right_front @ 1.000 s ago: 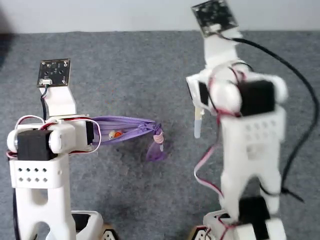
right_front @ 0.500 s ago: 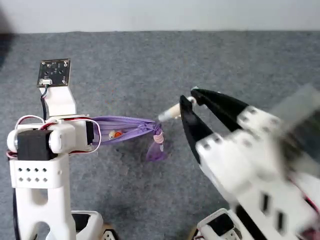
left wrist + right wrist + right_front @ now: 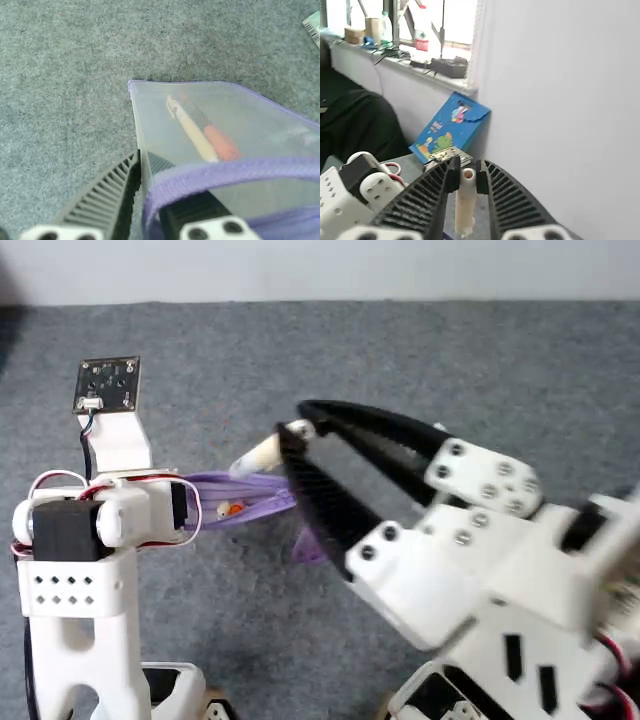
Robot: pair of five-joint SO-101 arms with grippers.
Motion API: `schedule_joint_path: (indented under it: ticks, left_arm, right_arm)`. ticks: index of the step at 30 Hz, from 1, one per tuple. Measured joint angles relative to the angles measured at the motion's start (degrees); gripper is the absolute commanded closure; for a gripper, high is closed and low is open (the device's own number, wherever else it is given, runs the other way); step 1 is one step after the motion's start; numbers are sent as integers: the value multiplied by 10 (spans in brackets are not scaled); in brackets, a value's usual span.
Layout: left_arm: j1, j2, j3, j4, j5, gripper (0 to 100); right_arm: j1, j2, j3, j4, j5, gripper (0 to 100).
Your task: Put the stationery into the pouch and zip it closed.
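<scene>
A translucent purple pouch (image 3: 255, 502) lies on the grey carpet, and my left gripper (image 3: 141, 167) is shut on its end edge. Its purple zipper band (image 3: 225, 172) runs across the near side. Inside lie a cream pen (image 3: 192, 131) and an orange piece (image 3: 220, 142). My right gripper (image 3: 294, 421) hangs above the pouch's zipper end, shut on a cream stick (image 3: 258, 454) that juts out toward the left arm. In the right wrist view the stick (image 3: 465, 202) is clamped between the black fingers (image 3: 451, 181).
Grey carpet (image 3: 250, 360) covers the table up to a pale wall. The pouch's purple pull tab (image 3: 306, 546) lies beside the right gripper. A green-and-white label piece (image 3: 313, 22) lies on the carpet beyond the pouch. The left arm's white body (image 3: 80, 560) stands at front left.
The right arm has risen, tilted over from upright and swung left, carrying the cream stick from right of the pouch to over the pouch. The left arm and pouch have stayed put.
</scene>
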Motion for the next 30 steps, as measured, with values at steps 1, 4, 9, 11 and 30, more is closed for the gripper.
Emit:
schedule_joint_path:
  ticks: [1,4,9,11,30]
  left_arm:
    - [0,0,0,0,0,988]
    - [0,0,0,0,0,988]
    - [0,0,0,0,0,988]
    - [0,0,0,0,0,988]
    - [0,0,0,0,0,988]
  right_arm:
    - [-6,6,0,0,-1,991]
    - [-13,27,0,0,-20,991]
    - [-16,78,0,0,-40,991]
    - [-16,93,0,0,-42,991]
    - [38,116,226,-185,-42,991]
